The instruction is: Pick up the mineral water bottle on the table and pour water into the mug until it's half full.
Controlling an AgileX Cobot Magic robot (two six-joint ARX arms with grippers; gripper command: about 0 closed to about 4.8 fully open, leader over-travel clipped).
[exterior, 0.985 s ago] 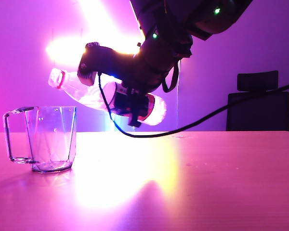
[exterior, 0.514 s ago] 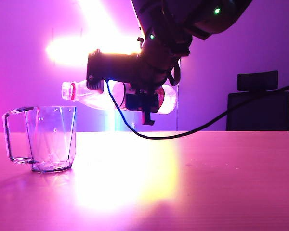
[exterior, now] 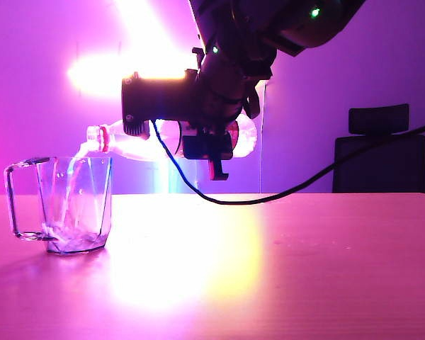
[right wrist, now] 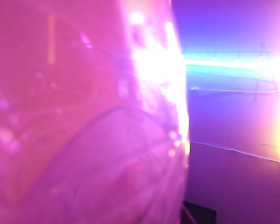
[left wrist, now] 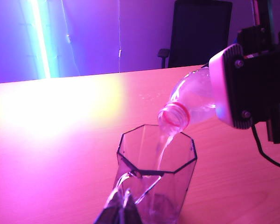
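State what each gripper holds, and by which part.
The right gripper is shut on the mineral water bottle, clamping its labelled middle, tipped over the mug. The left gripper is shut and holds nothing.

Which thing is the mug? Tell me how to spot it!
Look at the wide pink table and go to its left end in the outside view. The mug stands there, right under the mouth of the tipped bottle held by the right claw. It is the short clear cup with flat sides and a squarish handle, with water streaming into it.

pink-lit table [exterior: 304, 269], mug [exterior: 74, 205] standing upright
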